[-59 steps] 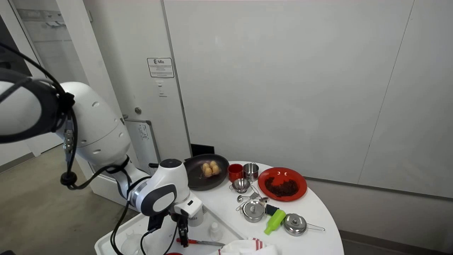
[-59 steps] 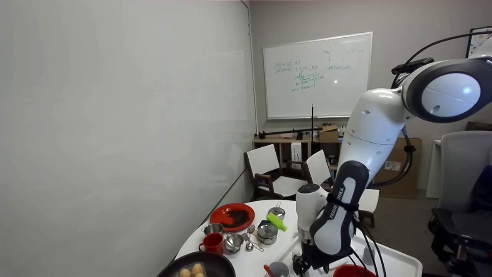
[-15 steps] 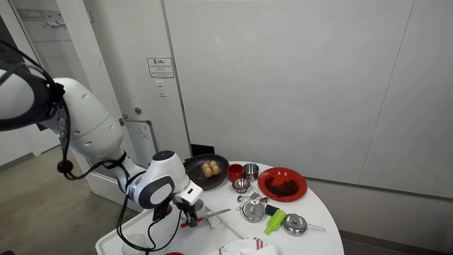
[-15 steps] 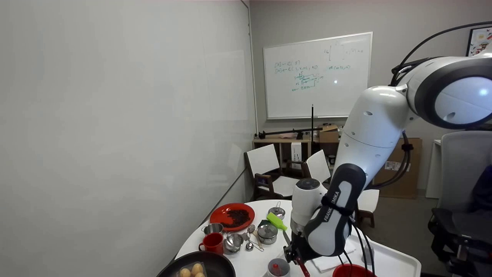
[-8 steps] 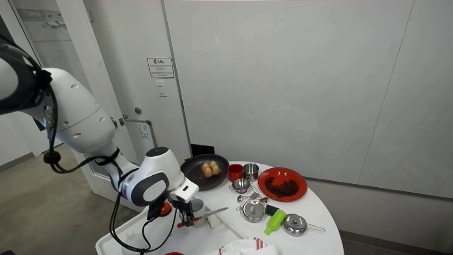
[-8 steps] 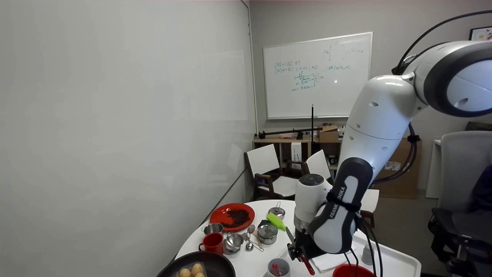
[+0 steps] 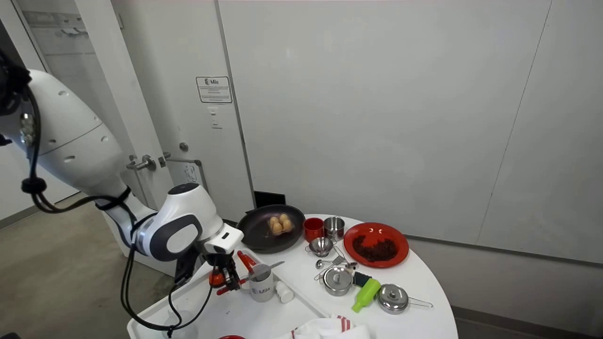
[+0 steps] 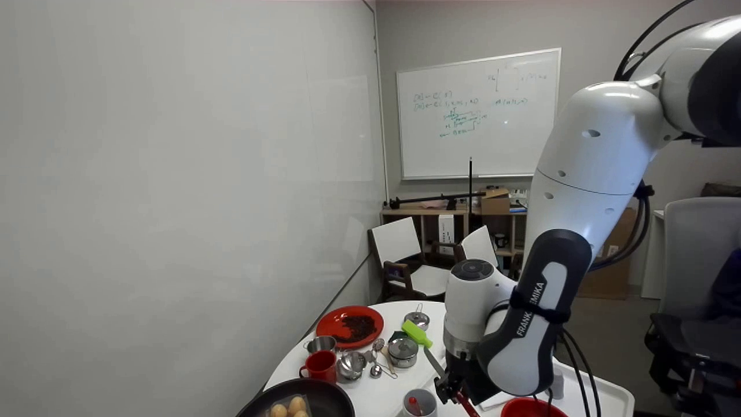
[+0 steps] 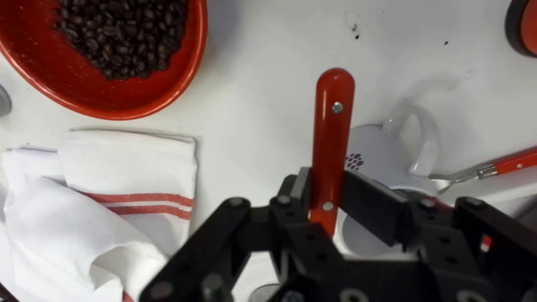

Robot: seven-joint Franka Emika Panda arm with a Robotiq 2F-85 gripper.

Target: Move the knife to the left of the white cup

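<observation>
A slender knife (image 9: 330, 138) with a red riveted handle and pale metal blade is clamped by its handle in the claw (image 9: 325, 184), butt and blade jutting from opposite sides. Just beside the claw, a white cylindrical cup (image 7: 262, 289) with a looped handle stands upright.

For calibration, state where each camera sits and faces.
An exterior view: off the arm, facing a pale wall panel across the table; arm, gripper show.
An exterior view: off the arm, facing a whiteboard; arm, gripper show.
Wrist view: on the arm, facing down at the knife; gripper shows.
Both exterior views share the red plate.
</observation>
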